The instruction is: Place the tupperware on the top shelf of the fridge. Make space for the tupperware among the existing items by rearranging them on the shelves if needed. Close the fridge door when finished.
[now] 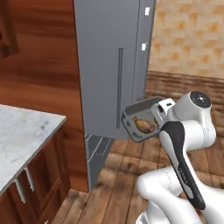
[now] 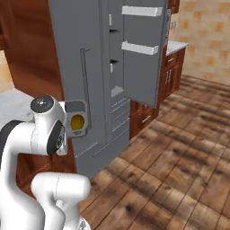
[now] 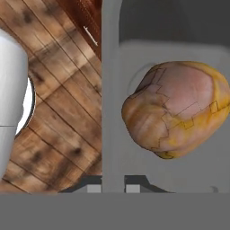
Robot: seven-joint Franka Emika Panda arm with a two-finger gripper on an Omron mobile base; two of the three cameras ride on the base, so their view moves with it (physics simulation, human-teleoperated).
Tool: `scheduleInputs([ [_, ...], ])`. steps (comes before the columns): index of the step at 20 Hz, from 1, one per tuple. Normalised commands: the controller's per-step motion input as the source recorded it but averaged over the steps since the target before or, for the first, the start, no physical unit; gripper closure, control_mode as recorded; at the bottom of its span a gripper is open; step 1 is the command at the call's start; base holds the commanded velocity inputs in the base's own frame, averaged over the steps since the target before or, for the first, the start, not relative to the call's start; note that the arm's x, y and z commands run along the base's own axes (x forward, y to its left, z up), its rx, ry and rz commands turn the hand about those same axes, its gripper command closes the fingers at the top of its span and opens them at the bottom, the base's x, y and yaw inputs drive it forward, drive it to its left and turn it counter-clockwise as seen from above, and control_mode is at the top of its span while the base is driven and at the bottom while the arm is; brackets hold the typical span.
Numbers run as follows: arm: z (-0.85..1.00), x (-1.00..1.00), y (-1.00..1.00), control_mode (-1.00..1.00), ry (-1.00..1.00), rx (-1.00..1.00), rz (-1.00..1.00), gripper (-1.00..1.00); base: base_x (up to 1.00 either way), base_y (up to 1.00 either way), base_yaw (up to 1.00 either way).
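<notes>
The tupperware (image 1: 139, 121), a shallow grey tub with a roast chicken piece (image 3: 175, 112) inside, hangs upright in front of the fridge's closed left door (image 1: 103, 65). My gripper (image 1: 155, 118) is shut on the tub's rim (image 3: 111, 112), with both dark fingertips (image 3: 93, 188) pinching that edge. In the right base view the tupperware (image 2: 77, 119) sits level with the long door handle (image 2: 83, 85). The right fridge door (image 2: 141, 67) stands open. The top shelf (image 2: 114, 31) and the lower shelf (image 2: 114, 61) show as thin black edges. The existing items are hidden.
White door bins (image 2: 141, 11) line the open door. A marble counter (image 1: 24, 131) over wooden cabinets stands to the left, close to the fridge. Fridge drawers (image 2: 117, 114) sit below the shelves. Another counter (image 2: 177, 45) is beyond the open door. Wooden floor (image 2: 179, 157) spreads to the right.
</notes>
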Motion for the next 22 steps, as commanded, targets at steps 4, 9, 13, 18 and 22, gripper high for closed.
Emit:
scheduleInputs([
  [4,0.0,0.0,0.0,1.0,0.0,0.0,0.0,1.0,0.58,-0.49,-0.34],
  [9,0.0,0.0,0.0,1.0,0.0,0.0,0.0,1.0,0.43,-0.7,-0.35],
  [13,0.0,0.0,0.0,1.0,0.0,0.0,0.0,1.0,0.44,-0.68,-0.23],
  [18,0.0,0.0,0.0,1.0,0.0,0.0,0.0,1.0,0.64,-0.54,0.09],
  [22,0.0,0.0,0.0,1.0,0.0,0.0,0.0,1.0,0.86,-0.44,0.54],
])
